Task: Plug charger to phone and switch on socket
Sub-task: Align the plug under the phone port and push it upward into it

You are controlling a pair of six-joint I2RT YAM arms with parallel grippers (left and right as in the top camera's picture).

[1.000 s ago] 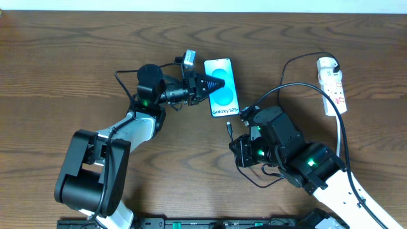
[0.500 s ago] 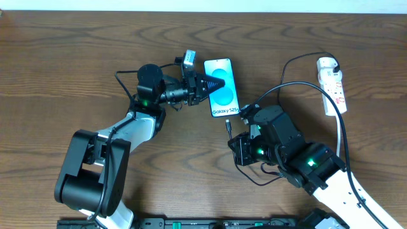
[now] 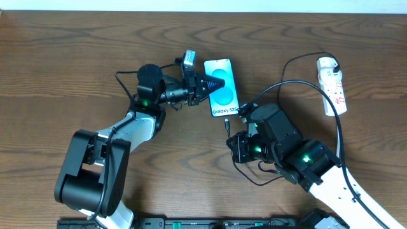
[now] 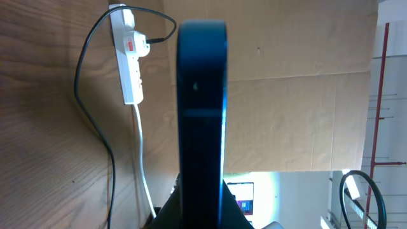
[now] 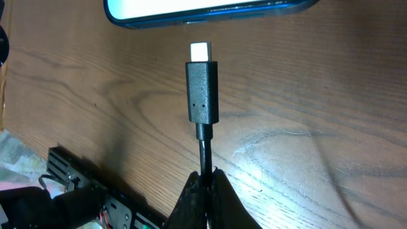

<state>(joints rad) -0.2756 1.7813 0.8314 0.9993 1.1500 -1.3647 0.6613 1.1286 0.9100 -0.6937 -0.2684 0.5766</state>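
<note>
The phone (image 3: 224, 79) is held above the wooden table with its blue screen up. My left gripper (image 3: 210, 84) is shut on the phone's left edge. In the left wrist view the phone (image 4: 202, 108) shows edge-on, clamped between the dark fingers (image 4: 170, 213). My right gripper (image 3: 232, 141) is shut on the charger cable just behind its black plug (image 3: 227, 128). In the right wrist view the plug (image 5: 202, 92) points its metal tip at the phone's bottom edge (image 5: 210, 11), a short gap away. The white socket (image 3: 333, 86) lies at the far right.
The charger's thin black cable (image 3: 294, 62) loops from the socket round to my right arm. In the left wrist view the socket (image 4: 127, 57) has a white cord (image 4: 144, 165) trailing over the table. The table's far edge (image 3: 203, 13) runs along the top.
My right arm has edged slightly left, toward the phone's bottom end, with the charger in its grip. The left arm and the phone have not moved.
</note>
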